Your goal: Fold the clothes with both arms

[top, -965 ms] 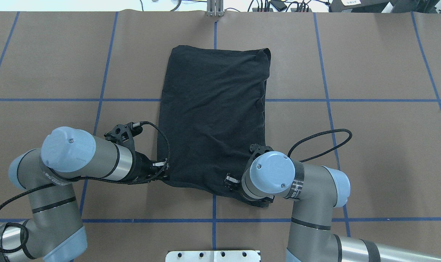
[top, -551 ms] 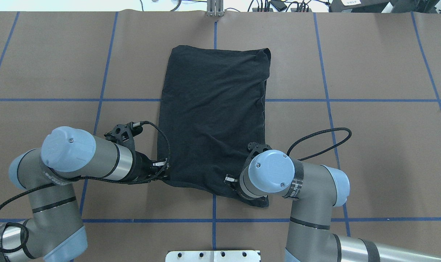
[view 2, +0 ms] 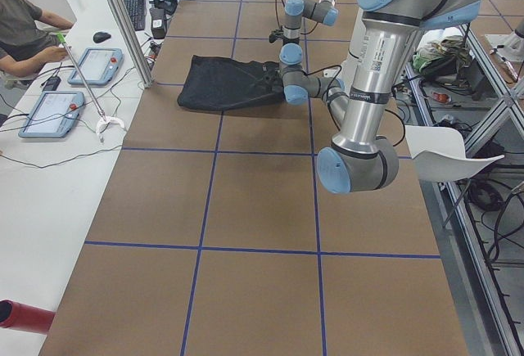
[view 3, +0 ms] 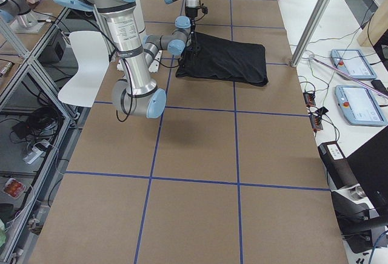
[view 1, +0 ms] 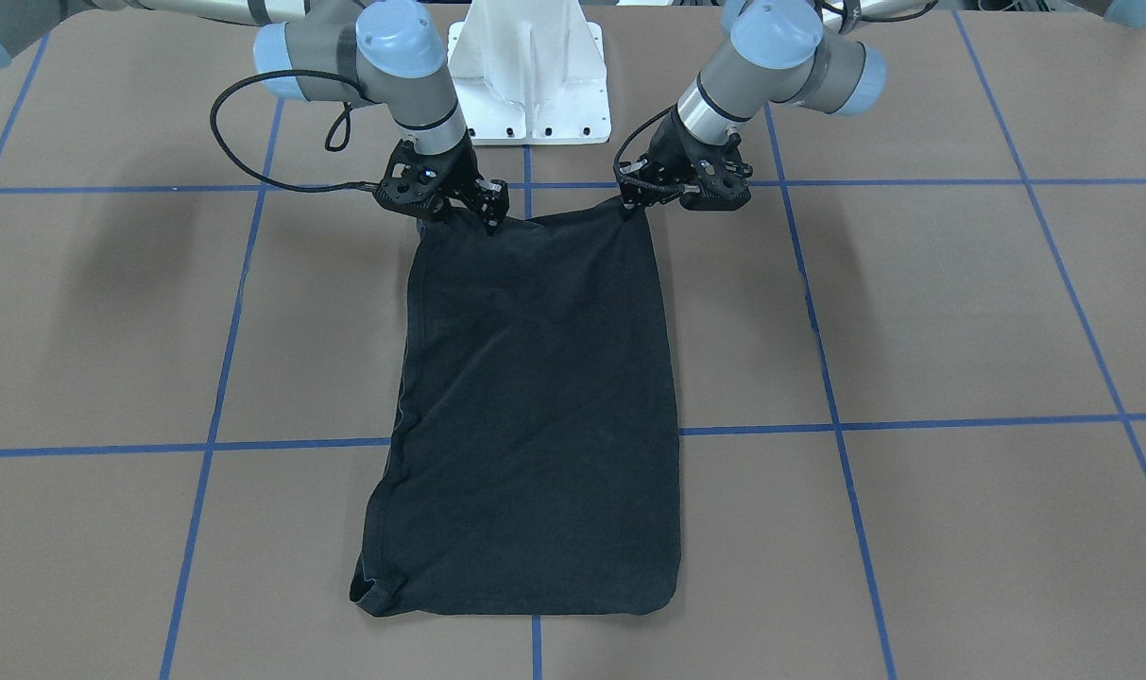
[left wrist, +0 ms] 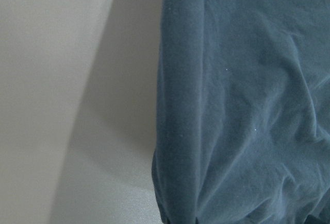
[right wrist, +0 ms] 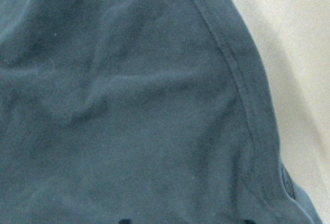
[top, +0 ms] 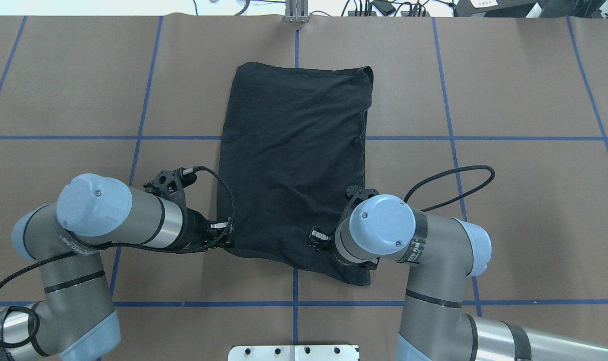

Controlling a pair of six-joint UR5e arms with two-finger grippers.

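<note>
The shirt [top: 293, 165] is plain black (bluish in the wrist views). The table [top: 524, 210] is brown, gridded with blue lines. Left arm [top: 143, 220] and right arm [top: 436, 240] are grey-silver, capped light blue.

Robotics lab; taped table [top: 524, 80]; teach pendants [view 3: 359, 104]

No lettering can be read; the black band [top: 417, 244] on the right arm [top: 441, 250] bears marks too blurred to make out.
</note>
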